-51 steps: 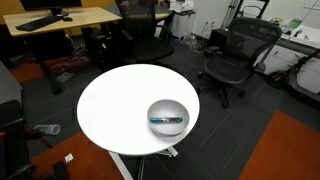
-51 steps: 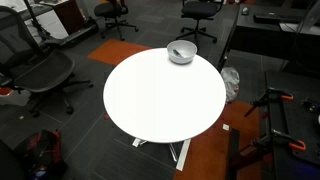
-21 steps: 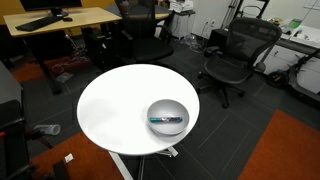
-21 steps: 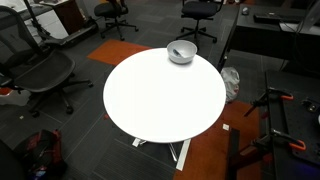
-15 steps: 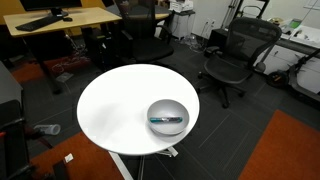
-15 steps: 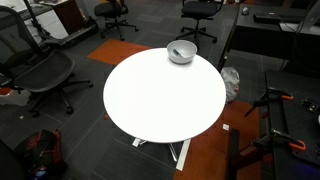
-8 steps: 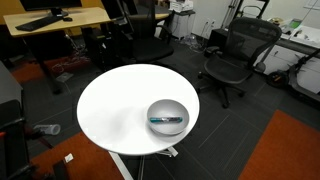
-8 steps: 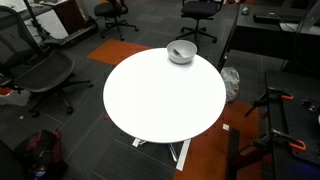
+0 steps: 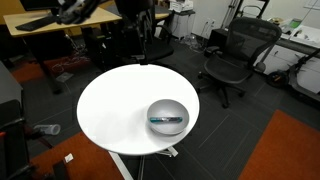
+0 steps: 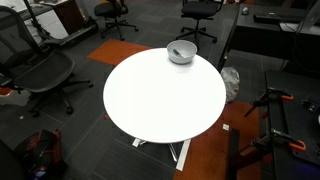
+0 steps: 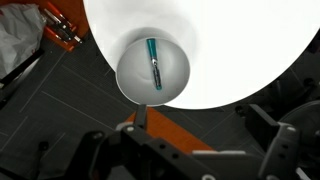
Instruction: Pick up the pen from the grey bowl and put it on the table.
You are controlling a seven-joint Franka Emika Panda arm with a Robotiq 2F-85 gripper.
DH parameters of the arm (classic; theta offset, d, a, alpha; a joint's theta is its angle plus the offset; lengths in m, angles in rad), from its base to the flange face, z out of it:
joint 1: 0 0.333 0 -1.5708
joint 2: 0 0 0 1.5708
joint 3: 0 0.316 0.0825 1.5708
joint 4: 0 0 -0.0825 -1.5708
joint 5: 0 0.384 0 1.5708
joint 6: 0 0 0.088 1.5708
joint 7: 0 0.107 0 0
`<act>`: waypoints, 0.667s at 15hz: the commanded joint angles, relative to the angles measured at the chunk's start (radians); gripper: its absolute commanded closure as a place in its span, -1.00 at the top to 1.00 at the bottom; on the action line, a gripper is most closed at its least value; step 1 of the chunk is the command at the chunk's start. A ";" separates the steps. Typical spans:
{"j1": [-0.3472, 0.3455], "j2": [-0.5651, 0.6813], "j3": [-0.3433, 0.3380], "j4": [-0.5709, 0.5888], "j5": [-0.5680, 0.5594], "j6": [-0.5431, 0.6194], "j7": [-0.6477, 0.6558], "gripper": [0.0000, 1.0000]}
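no text, label, brand or number is showing clearly enough to be read in any of the views. the pen [image 11: 154,63] lying in the grey bowl [image 11: 130,75] is appearing too small for any print on it to be made out, and the monitor on the wooden desk [image 9: 60,18] in an exterior view is showing nothing that can be read.
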 commanded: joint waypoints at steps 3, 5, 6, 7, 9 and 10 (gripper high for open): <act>0.022 0.110 -0.020 0.048 0.083 0.034 -0.022 1.00; 0.025 0.143 -0.021 0.054 0.101 0.063 -0.024 1.00; 0.027 0.160 -0.023 0.055 0.102 0.080 -0.022 1.00; 0.029 0.174 -0.025 0.057 0.101 0.096 -0.024 1.00; 0.030 0.204 -0.032 0.063 0.092 0.120 -0.029 1.00; 0.029 0.219 -0.033 0.068 0.096 0.129 -0.037 1.00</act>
